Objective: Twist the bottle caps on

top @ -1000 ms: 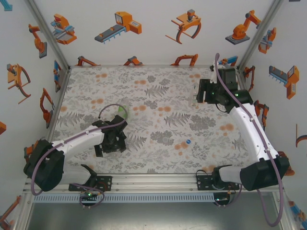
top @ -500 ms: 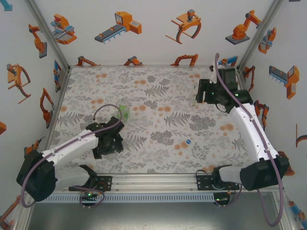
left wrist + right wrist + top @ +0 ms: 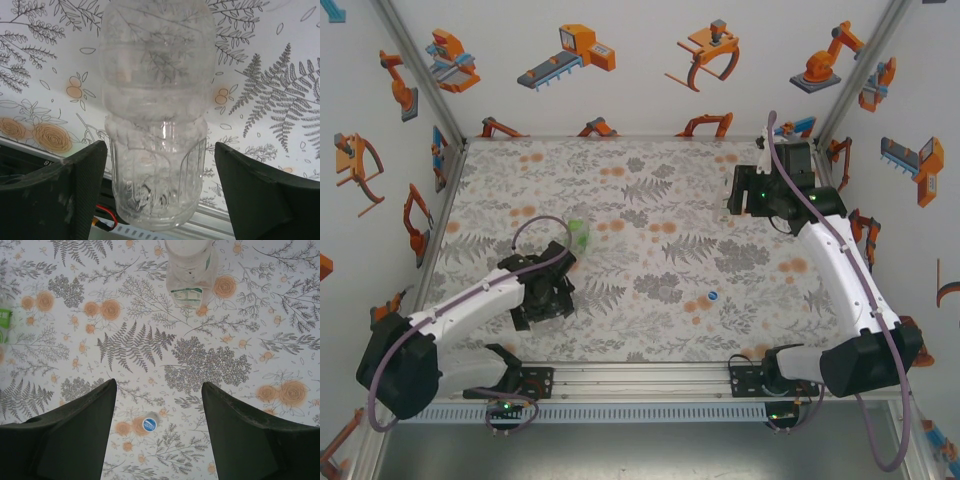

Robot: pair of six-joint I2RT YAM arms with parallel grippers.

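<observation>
We see the left gripper (image 3: pixel 160 146) spread wide on either side of the plain bottle (image 3: pixel 157 90), not clamping it, and the right gripper (image 3: pixel 158 383) only partly open, empty.

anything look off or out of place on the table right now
The blue cap lies loose on the table, well apart from the bottles nearby. The plain bottle sits between the fingers of the open left pincer, with a gap on each side. I see no spill or damage.
</observation>
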